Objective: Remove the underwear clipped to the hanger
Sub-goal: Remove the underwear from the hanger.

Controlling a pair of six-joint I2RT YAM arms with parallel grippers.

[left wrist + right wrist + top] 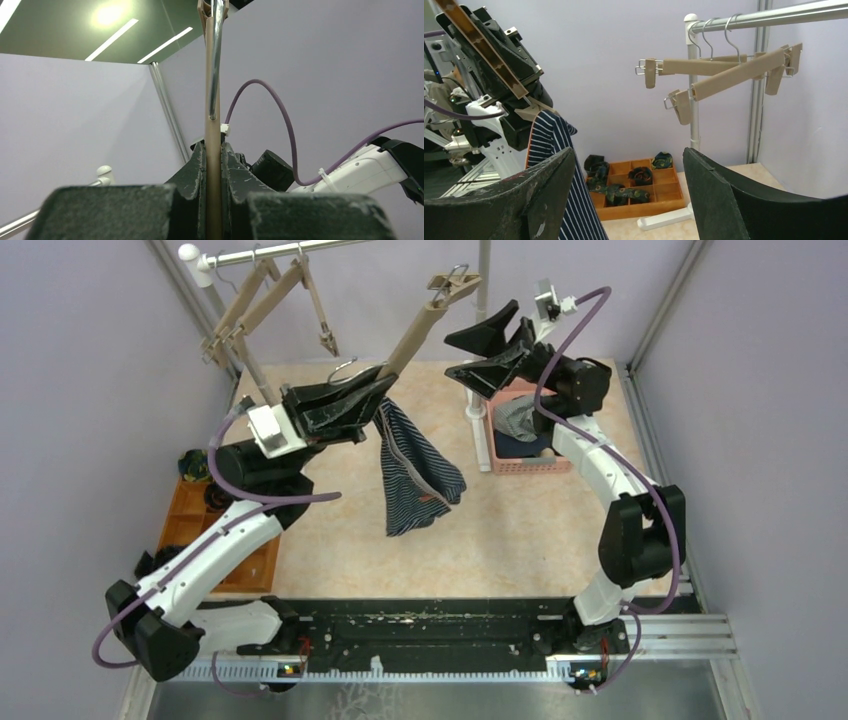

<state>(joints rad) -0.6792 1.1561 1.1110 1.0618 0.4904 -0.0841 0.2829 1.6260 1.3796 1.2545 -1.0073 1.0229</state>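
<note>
Above the table [540, 530], I see the dark-blue pinstriped underwear [415, 475] (orange edging) hanging long-axis down from the lower end of the tilted hanger [420, 325]. My left gripper [372, 398] clamps that hanger; the right gripper [478, 352] gapes, holding nothing.

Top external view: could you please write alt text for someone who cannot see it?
The left fingers are shut on a beige hanger with pinstriped underwear dangling from it; the right fingers hover open near a pink basket.
</note>
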